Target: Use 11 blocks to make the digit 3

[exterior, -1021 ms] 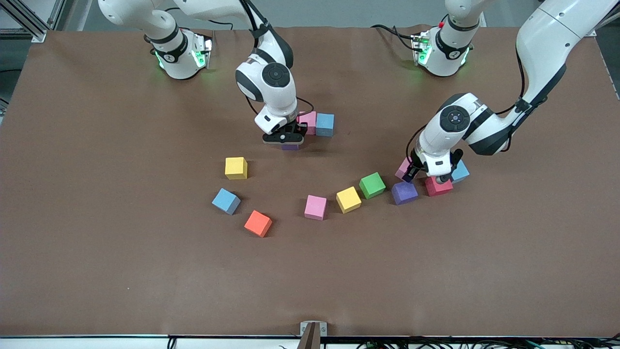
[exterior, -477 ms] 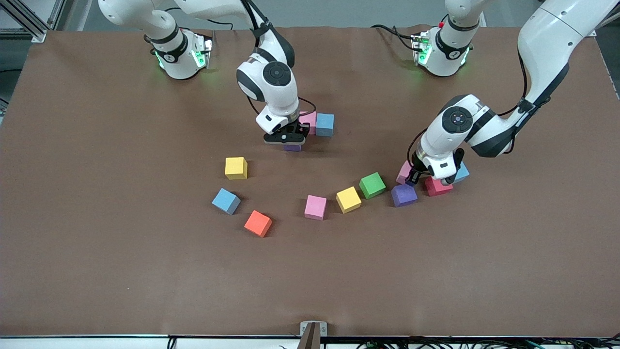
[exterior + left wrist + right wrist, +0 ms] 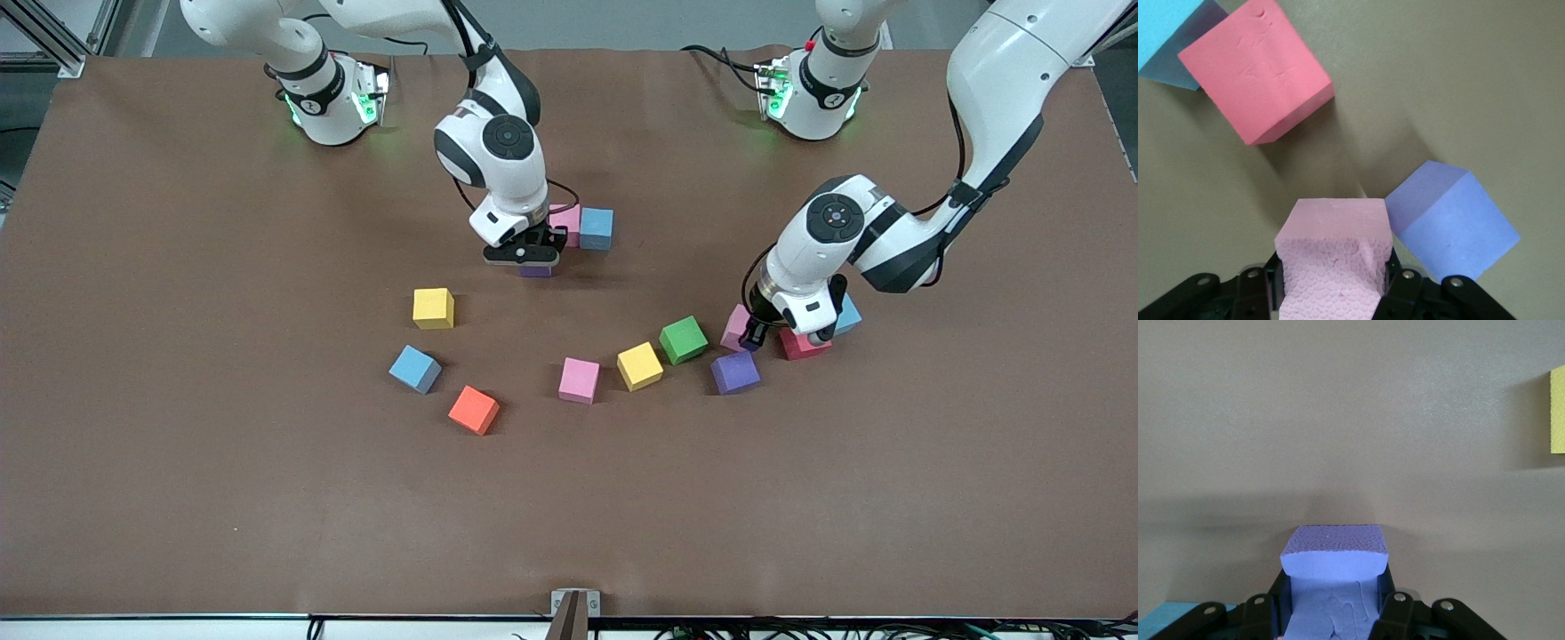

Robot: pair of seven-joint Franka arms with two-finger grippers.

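Early placing: the right gripper (image 3: pixel 523 258), clamped on a purple block (image 3: pixel 1333 550), sits beside the pink block (image 3: pixel 565 220) and blue block (image 3: pixel 597 228) toward the tabletop's robot-side edge; the left gripper (image 3: pixel 782 329) pinches another pink block (image 3: pixel 1335 257), which I judge must lift clear of the red block (image 3: pixel 1258 70) and second purple block (image 3: pixel 1451 223)

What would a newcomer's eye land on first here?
Both arms, each gripping a cube: the left gripper is shut on a pink cube beside the red cube, and the right gripper is shut on a purple cube by the pink and blue pair. Next, the loose arc of coloured cubes nearer the camera.
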